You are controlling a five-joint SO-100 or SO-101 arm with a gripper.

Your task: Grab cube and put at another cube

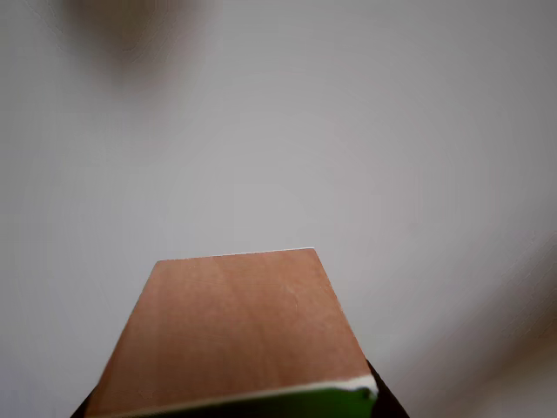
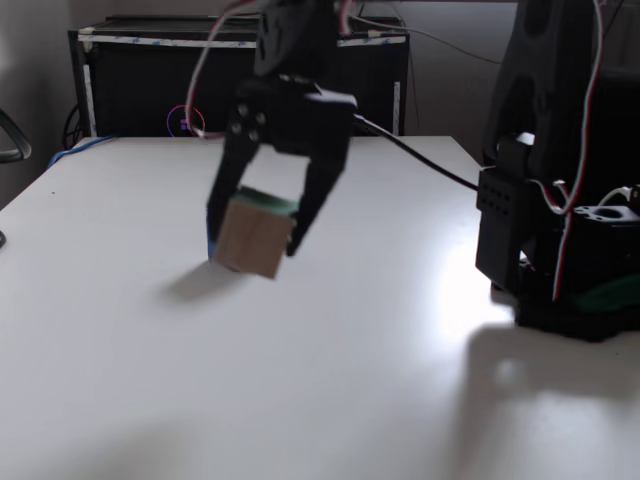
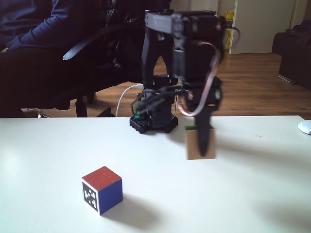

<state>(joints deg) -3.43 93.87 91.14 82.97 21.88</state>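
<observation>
The cube [image 2: 250,242], light wood with a green top face, hangs tilted a little above the white table, its shadow below and to the left. My gripper [image 2: 252,245] is shut on the cube, one black finger on each side. In the other fixed view the cube [image 3: 193,145] shows behind a dark finger of the gripper [image 3: 200,145], right of centre. The close view has the cube's wooden face [image 1: 235,331] with a green strip at the bottom edge. Another cube [image 3: 101,189], red on top, blue on one side, with a black-and-white marker face, stands on the table at the front left.
The arm's black base [image 3: 153,121] stands at the table's far edge; in a fixed view the base [image 2: 560,250] is at the right. A seated person's blue sleeve [image 3: 29,19] and an office chair are behind the table. A white mouse [image 3: 305,127] lies at the right edge.
</observation>
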